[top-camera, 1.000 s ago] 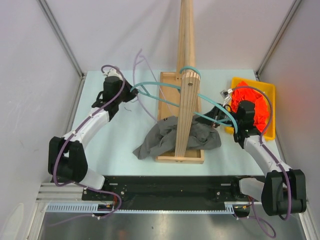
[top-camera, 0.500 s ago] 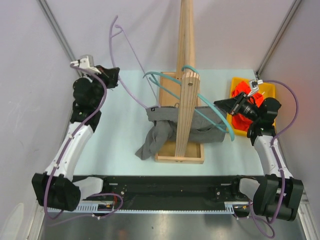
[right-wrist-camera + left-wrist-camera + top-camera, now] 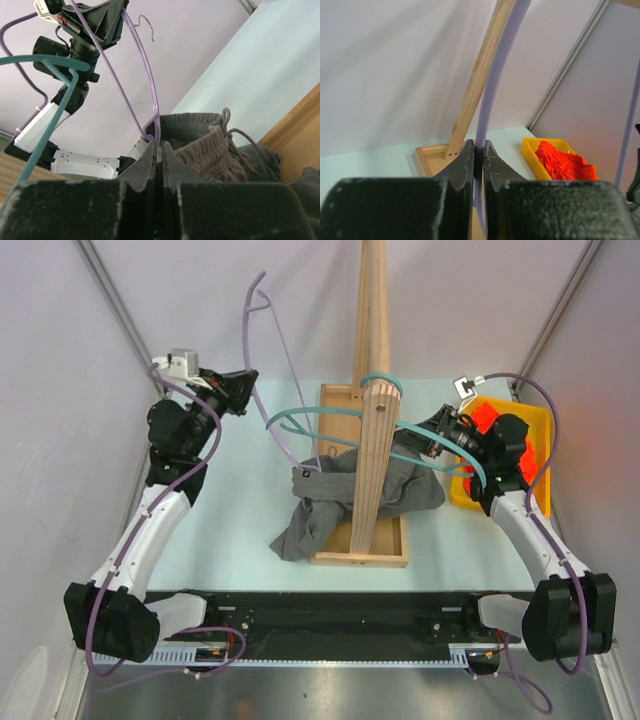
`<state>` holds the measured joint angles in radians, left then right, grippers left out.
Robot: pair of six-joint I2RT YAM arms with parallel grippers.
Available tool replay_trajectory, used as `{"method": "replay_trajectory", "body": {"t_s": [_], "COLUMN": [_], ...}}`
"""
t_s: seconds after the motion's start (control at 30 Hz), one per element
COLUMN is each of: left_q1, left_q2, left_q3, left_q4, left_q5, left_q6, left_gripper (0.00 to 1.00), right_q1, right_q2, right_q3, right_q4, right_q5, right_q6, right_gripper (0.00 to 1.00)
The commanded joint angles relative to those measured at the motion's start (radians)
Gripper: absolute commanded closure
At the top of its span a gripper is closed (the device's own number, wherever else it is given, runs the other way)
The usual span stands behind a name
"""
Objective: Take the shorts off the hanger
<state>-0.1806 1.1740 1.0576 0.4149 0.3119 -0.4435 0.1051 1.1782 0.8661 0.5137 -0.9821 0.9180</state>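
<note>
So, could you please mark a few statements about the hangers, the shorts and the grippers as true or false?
1. The left gripper is shut on the purple hanger. True.
2. The orange-red shorts hang on the purple hanger. False: they lie in the yellow bin.
3. The grey shorts are draped across the wooden base of the stand. True.
4. The right gripper has its jaws wide open. False: they are shut together.
5. The teal hanger hooks round the wooden post. True.
</note>
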Motion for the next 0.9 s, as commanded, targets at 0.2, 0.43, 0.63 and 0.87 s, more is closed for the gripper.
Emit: {"method": "replay_trajectory", "body": {"t_s": [0.2,0.43,0.63,0.87], "left_q1": [-0.177,-0.232,-0.237,-0.238], "left_q2": [0.019,-0.050,-0.069,-0.103], "left_q3": [0.182,0.185,0.188,0.211], "left_q4": [-0.177,-0.154,-0.177,-0.281], "left_q5": [-0.252,-0.626,-0.708,-0.891], "left_q6": [0.213,0.440,0.525,0.457], "left_gripper": [1.00,1.00,1.00,1.00], "right_q1": [0.146,0.110,0.029,-0.149], "right_q2": [0.089,-0.004,-0.055,-0.089], "right_q3": [0.145,0.162,0.162,0.181], "right_q4": [0.005,-0.233,-0.319,-0.296], "right_q5": [0.042,0.091,0.103,0.046], "right_q6": [-0.016,-0.188,-0.235,-0.186], "right_gripper": [1.00,1.00,1.00,1.00]}}
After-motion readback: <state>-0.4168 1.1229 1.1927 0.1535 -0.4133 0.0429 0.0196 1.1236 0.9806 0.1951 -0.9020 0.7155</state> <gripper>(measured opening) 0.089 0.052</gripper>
